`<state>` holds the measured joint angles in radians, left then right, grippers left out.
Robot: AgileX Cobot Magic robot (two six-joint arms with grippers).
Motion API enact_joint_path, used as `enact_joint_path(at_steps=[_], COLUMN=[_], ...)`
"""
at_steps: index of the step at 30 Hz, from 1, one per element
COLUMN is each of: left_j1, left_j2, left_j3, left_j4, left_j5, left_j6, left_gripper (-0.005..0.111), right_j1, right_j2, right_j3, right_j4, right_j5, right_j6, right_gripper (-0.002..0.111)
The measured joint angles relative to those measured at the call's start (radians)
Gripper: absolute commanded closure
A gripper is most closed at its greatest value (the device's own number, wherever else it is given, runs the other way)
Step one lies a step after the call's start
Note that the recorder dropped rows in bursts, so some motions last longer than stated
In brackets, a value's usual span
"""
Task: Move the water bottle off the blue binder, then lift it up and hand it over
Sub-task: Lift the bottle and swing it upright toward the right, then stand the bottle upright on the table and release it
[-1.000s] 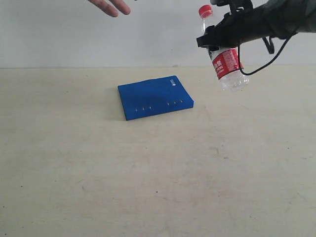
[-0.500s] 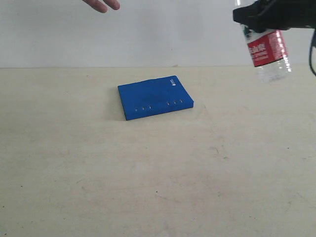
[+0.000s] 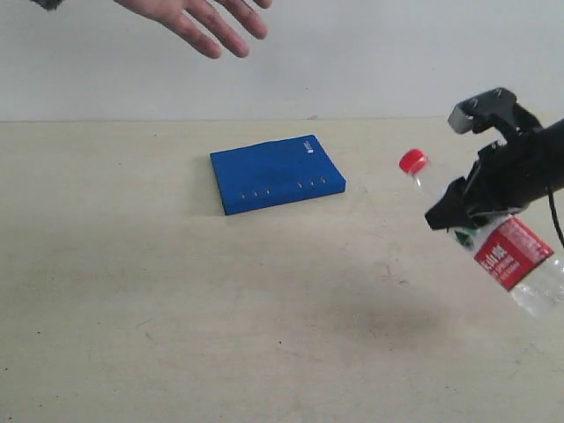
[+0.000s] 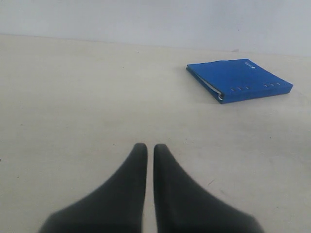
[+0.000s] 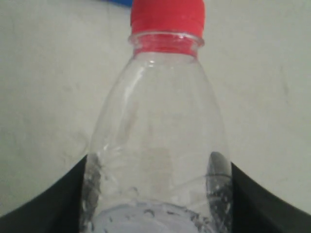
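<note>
The wide pale tabletop (image 3: 176, 335) carries only the blue binder (image 3: 275, 173), which lies flat and bare, so I judge that the first step is nearly done and the handing over is still to come. The water bottle (image 3: 515, 256) is in the air above the tabletop, on the right side in the exterior view and well apart from the binder. My right fingers (image 5: 53, 206) are clenched on its clear upper body, between the shoulder and the label. The bottle is tilted about halfway between upright and lying. Its long axis runs on a diagonal, with the base low on the right and the red cap (image 3: 412, 161) high, pointing roughly toward the binder side. An open hand (image 3: 203, 22) of a person waits at the top of the exterior view, above and beyond the binder. I think the next move calls for setting the bottle down on the tabletop beside the binder and letting it go. My left fingers (image 4: 138, 170) are pressed almost together and hold nothing, low over the tabletop.
</note>
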<state>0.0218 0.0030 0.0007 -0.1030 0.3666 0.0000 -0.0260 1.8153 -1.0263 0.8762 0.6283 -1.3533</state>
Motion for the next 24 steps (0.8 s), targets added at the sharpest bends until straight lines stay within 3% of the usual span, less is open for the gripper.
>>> enact_joint_path(at_steps=[2,4,10,19,24], left_j1=[0.0,0.0,0.0,0.0,0.0], left_j2=[0.0,0.0,0.0,0.0,0.0], left_j3=[0.0,0.0,0.0,0.0,0.0], left_j4=[0.0,0.0,0.0,0.0,0.0], left_j5=[0.0,0.0,0.0,0.0,0.0], left_j6=[0.0,0.0,0.0,0.0,0.0], left_gripper=[0.102,0.102,0.102,0.102,0.102], right_j1=[0.011,0.022,0.057,0.061,0.113], right_j2=[0.029,0.058,0.122,0.127,0.154], right_j3=[0.0,0.0,0.0,-0.078,-0.171], right_j4=[-0.093,-0.136,-0.156,-0.132,-0.124], right_j5=[0.004,0.008,0.003,-0.043,-0.06], right_j6=[0.074,0.109,0.138,0.214,0.23], right_gripper=[0.105,0.097,0.047,0.045,0.045])
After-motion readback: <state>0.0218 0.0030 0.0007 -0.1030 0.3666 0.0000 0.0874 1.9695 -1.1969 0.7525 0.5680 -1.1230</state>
